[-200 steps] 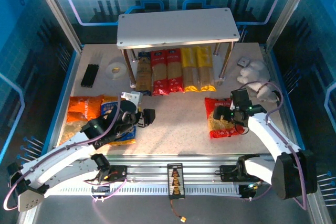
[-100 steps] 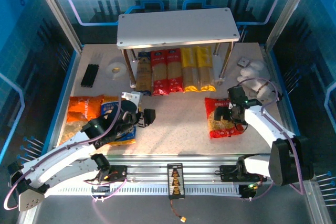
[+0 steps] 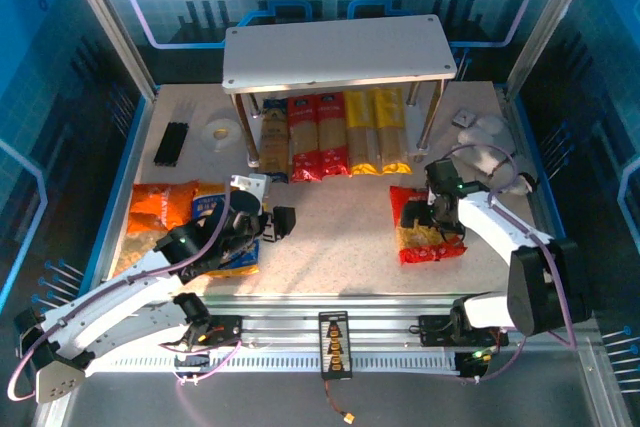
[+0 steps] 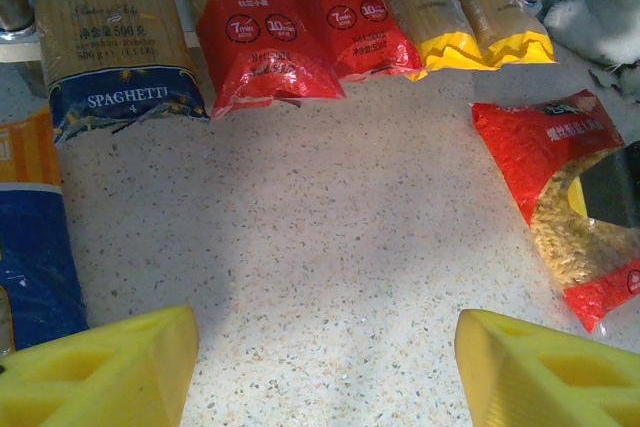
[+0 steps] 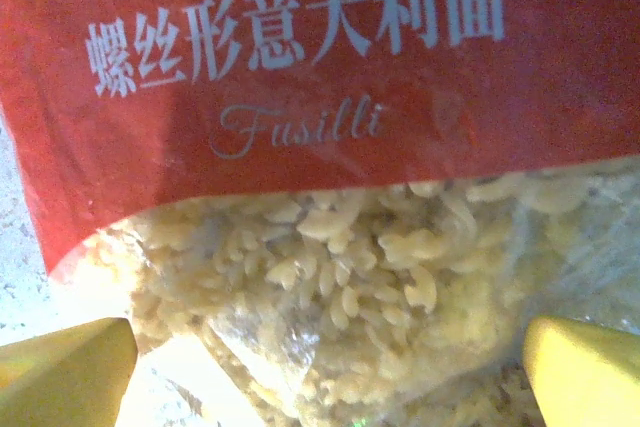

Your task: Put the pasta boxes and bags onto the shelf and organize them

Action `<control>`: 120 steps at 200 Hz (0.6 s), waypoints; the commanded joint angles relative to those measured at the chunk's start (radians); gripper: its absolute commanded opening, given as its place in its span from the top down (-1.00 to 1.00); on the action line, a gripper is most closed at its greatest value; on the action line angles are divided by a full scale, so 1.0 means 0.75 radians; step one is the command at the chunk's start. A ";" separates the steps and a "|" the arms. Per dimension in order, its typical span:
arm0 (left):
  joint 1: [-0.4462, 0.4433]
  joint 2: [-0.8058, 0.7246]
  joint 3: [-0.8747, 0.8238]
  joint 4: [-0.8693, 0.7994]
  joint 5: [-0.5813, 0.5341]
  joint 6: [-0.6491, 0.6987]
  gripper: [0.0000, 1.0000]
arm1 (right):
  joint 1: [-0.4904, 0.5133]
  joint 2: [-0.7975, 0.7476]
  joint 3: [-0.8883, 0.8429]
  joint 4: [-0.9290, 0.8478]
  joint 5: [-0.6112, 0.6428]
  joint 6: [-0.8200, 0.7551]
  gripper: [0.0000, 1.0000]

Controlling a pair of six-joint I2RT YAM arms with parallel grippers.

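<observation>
Top external shows us the shelf (image 3: 335, 52) at the far edge of the worktop (image 3: 340, 209), five spaghetti packs (image 3: 335, 135) under its top board, the red bag (image 3: 425, 237) toward the near right corner. Right wrist adds its "Fusilli" label, the right tool (image 5: 320, 367) spread wide astride it, unclamped. Left wrist shows the left tool (image 4: 330, 367) open, empty, over bare worktop.
</observation>
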 commanded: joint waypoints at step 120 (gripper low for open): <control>0.022 -0.039 -0.008 -0.007 -0.016 0.004 -0.39 | 0.012 0.134 0.036 -0.038 -0.110 -0.040 -0.52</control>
